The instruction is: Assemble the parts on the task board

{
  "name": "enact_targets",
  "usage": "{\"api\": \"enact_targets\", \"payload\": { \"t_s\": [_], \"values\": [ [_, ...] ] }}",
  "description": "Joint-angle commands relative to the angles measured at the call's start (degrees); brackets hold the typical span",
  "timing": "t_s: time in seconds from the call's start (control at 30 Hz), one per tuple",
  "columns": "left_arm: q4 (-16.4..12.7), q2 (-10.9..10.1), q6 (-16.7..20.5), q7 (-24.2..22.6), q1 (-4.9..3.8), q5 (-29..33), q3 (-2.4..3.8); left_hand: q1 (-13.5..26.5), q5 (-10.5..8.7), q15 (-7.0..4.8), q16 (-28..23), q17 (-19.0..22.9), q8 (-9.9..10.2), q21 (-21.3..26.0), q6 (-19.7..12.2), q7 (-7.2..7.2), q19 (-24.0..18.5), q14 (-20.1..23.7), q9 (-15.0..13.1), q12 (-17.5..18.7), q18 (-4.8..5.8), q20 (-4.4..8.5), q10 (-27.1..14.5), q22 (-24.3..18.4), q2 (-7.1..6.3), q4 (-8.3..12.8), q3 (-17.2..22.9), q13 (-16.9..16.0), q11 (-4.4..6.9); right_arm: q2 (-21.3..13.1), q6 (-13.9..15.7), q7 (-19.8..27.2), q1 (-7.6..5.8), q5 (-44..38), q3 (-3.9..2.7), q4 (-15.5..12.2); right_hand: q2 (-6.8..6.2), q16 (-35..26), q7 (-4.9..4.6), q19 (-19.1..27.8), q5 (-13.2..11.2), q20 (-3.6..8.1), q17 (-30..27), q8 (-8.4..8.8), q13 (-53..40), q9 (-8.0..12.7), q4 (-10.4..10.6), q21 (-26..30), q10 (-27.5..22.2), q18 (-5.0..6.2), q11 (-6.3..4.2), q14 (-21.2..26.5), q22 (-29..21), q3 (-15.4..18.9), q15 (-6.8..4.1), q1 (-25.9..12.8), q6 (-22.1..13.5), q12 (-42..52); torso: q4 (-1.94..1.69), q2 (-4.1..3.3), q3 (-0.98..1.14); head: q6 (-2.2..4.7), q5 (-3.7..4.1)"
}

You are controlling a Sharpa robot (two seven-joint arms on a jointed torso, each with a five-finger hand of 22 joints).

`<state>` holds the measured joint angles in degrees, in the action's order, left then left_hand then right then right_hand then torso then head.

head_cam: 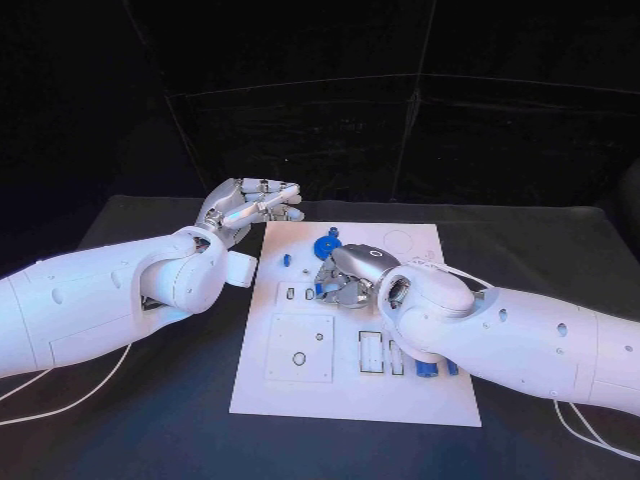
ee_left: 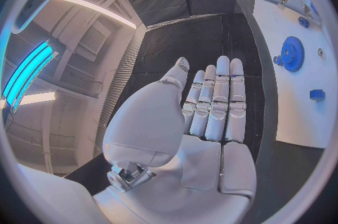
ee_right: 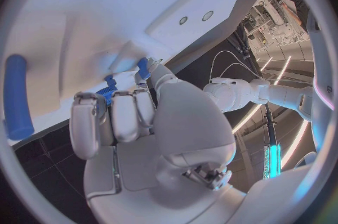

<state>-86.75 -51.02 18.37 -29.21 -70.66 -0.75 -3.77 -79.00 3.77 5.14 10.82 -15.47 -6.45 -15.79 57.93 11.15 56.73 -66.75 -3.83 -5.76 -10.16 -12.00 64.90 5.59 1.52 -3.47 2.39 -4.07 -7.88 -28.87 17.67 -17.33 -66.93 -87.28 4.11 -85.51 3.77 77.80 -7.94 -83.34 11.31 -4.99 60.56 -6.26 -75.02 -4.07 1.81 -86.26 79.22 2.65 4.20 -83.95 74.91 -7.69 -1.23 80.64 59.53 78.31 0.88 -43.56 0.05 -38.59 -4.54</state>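
Observation:
The white task board lies in the middle of the black table. A blue gear sits near its far end, with a small blue part beside it. My right hand is low over the board's middle with its fingers curled down. In the right wrist view its fingertips crowd two small blue parts; whether they grip one is hidden. A blue cylinder lies on the board apart from them. My left hand hovers off the board's far left corner, fingers straight, holding nothing.
More blue parts stand at the board's right edge near my right forearm. Outlined slots mark the board's near half. In the left wrist view the gear and a small blue piece lie beyond my left fingers.

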Motion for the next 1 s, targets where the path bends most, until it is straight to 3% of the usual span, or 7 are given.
{"api": "enact_targets", "payload": {
  "t_s": [0.03,0.27,0.5,1.0],
  "values": [
    [0.0,0.1,-0.5,-0.2,-0.10,0.1,0.04,0.0,-0.17,0.15,-0.3,-0.1,0.4,0.2,0.4,0.02,-0.1,-0.4,0.1,0.3,-0.39,0.10,0.3,-0.1,0.44,0.3,-0.1,0.1,-0.07,0.0,-1.8,-0.7,0.18,-0.4,0.19,0.1,-0.28,0.0,0.25,-0.4,0.2,-0.06,0.0,0.10,-1.7,0.1,0.1,-0.3,1.3,-0.76,-1.46,-1.3,7.0,-0.3,-0.23,-0.5,0.4,-0.3,0.02,0.00,-0.01,-0.05,-0.01],
    [0.0,0.1,-0.5,-0.2,-0.10,0.1,0.04,0.0,-0.17,0.15,-0.3,-0.1,0.4,0.2,0.4,0.02,-0.1,-0.4,0.1,0.3,-0.39,0.10,0.3,-0.1,0.44,0.3,-0.1,0.1,-0.07,0.1,-2.0,-0.8,0.20,-0.4,0.19,0.2,-0.85,0.0,0.12,-0.4,0.1,-0.14,-0.1,0.34,-1.5,0.1,0.1,-0.3,1.1,-0.76,-1.34,-1.3,7.0,-0.4,-0.13,-1.0,0.1,-0.6,0.01,-0.01,-0.01,-0.05,0.01],
    [0.1,0.1,-0.5,-0.2,-0.10,0.1,0.04,0.0,-0.17,0.15,-0.3,-0.1,0.4,0.2,0.4,0.02,-0.1,-0.4,0.1,0.3,-0.39,0.10,0.3,-0.1,0.44,0.3,-0.1,0.1,-0.07,0.2,-1.4,-0.7,0.21,-0.4,0.19,0.3,-2.31,-0.3,-0.35,-0.3,0.0,-0.37,-0.6,1.09,-0.8,0.2,0.5,-0.2,0.4,-0.73,-0.96,-1.2,6.9,-0.4,0.16,-2.2,-1.0,-1.4,0.00,-0.01,0.01,-0.16,0.06],
    [0.1,0.1,-0.6,-0.2,-0.10,0.1,0.04,0.0,-0.17,0.16,-0.4,-0.1,0.4,0.3,0.4,0.07,-0.1,-0.5,0.1,0.4,-0.38,0.10,0.2,-0.1,0.40,0.3,-0.1,0.1,-0.11,0.3,-0.6,-0.9,0.25,-0.7,0.19,0.4,-3.54,-0.6,-0.83,0.0,0.0,-0.71,-1.3,1.75,-0.1,0.2,0.8,0.0,-0.3,-0.66,-0.52,-1.1,6.6,-0.4,0.53,-3.2,-2.2,-2.1,0.00,0.02,0.01,-0.15,0.02]
  ]
}}
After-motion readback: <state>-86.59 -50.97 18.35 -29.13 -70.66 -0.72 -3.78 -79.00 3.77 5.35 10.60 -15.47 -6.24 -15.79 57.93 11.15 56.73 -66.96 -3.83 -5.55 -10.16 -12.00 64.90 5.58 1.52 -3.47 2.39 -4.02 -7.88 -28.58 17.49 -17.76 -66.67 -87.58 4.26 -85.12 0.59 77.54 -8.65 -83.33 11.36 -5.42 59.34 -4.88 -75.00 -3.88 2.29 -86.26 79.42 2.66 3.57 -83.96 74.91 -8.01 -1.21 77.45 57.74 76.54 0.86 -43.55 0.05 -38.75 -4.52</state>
